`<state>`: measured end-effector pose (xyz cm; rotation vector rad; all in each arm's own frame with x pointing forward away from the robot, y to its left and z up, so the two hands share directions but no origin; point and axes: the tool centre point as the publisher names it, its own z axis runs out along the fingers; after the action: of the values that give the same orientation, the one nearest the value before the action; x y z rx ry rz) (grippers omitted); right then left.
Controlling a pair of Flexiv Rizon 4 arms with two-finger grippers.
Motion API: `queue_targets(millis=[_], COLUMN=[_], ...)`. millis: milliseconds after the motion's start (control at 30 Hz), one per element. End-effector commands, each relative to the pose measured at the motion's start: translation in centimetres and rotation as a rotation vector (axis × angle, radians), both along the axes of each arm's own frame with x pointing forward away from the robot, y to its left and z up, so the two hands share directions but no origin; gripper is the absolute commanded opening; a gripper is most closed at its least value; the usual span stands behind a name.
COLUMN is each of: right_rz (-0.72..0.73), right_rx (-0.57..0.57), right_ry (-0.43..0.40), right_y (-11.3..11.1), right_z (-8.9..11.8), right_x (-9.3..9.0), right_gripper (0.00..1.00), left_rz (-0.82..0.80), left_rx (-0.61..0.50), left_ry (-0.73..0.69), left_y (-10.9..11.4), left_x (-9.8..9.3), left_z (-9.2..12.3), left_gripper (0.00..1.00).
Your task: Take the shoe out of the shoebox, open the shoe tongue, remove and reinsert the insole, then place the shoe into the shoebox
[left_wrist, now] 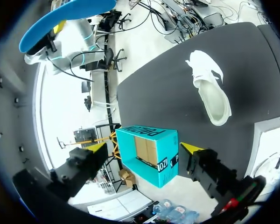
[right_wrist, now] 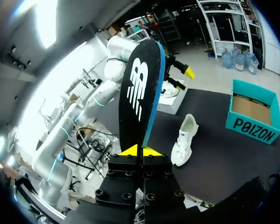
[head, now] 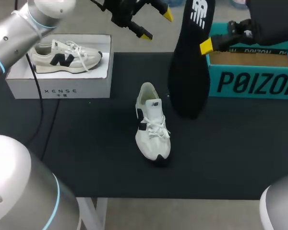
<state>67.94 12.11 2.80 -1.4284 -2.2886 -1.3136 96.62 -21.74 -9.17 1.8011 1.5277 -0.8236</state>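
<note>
Right gripper (right_wrist: 140, 150) clenched on the black insole (right_wrist: 139, 88), held upright. Left gripper (left_wrist: 144, 147) released, fingers spread wide. White sneaker (head: 152, 123) lies on the black mat (head: 86, 143) — teal shoebox (head: 252, 81) at its 2 o'clock, apart.

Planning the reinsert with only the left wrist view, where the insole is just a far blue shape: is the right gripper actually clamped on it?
Observer: Yes. In the right wrist view the right gripper is shut on the insole, with a yellow tip against each side.
Operator: And the white box I only half see, anything with it?
Observer: The head view shows a second shoe lying on its side on it, white with a dark logo.
</note>
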Motion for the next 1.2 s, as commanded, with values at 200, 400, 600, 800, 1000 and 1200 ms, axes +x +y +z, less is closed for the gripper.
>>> queue_targets(millis=[200, 400, 600, 800, 1000, 1200], right_rz=[-0.057, -0.139, -0.154, -0.217, -0.217, -0.217], right_rx=[0.082, 0.118, 0.122, 0.115, 0.115, 0.115], right_ry=[0.267, 0.336, 0.361, 0.364, 0.364, 0.364], right_y=[0.7, -0.1, -0.8, -1.7, -1.7, -1.7], right_z=[-0.6, -1.0, -0.8, -0.7, -0.7, -0.7], right_x=[9.1, 13.2, 15.2, 15.6, 15.6, 15.6], right_gripper=[0.00, 0.00, 0.00, 0.00, 0.00, 0.00], left_rz=[0.068, 0.084, 0.086, 0.074, 0.111, 0.133], left_rx=[-0.189, -0.236, -0.250, -0.239, -0.211, -0.225], left_ry=[-0.068, -0.127, -0.161, -0.130, -0.086, -0.056], left_y=[1.1, 1.2, 1.4, 1.8, 1.9, 2.4], left_x=[-3.4, -4.3, -4.9, -4.5, -3.6, -3.1], left_z=[1.3, 2.4, 3.1, 3.3, 3.1, 3.0], left_gripper=[1.00, 1.00, 1.00, 1.00, 1.00, 1.00])
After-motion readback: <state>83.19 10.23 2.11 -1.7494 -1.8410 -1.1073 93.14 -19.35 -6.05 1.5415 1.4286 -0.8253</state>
